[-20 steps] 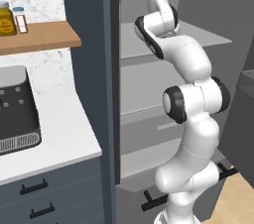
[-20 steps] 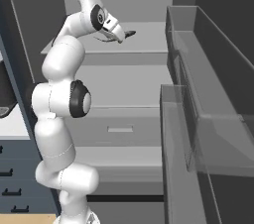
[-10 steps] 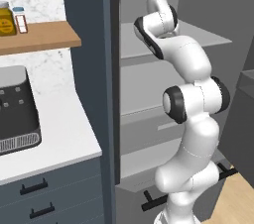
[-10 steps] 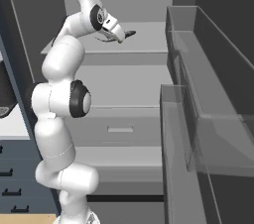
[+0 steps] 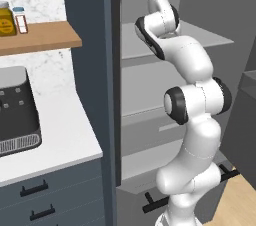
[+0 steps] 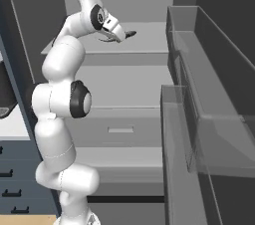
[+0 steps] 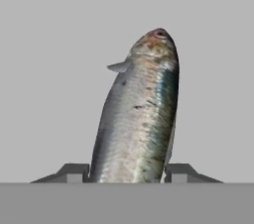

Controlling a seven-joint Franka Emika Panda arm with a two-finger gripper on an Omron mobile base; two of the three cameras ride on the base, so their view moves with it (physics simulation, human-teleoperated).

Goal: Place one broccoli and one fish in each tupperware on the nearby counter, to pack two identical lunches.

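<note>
A silvery fish point(image 7: 136, 114) with a reddish head lies on a grey fridge shelf point(image 7: 49, 69), pointing away from the hand. My gripper point(image 7: 127, 171) has one fingertip point(image 7: 74, 171) against each flank of the fish, shut on it. In the right base view the gripper point(image 6: 125, 35) reaches over the upper fridge shelf point(image 6: 149, 45). The white marble counter point(image 5: 60, 135) lies to the left of the fridge. The tupperware and the broccoli are out of view.
The fridge door stands open on the right, with clear bins point(image 6: 209, 119) close beside the arm. A dark appliance point(image 5: 15, 110) sits on the counter under a wooden shelf point(image 5: 40, 37) with jars. Dark drawers point(image 5: 35, 200) run below the counter.
The jaws have closed in on the fish. The arm and the base views have stayed almost still.
</note>
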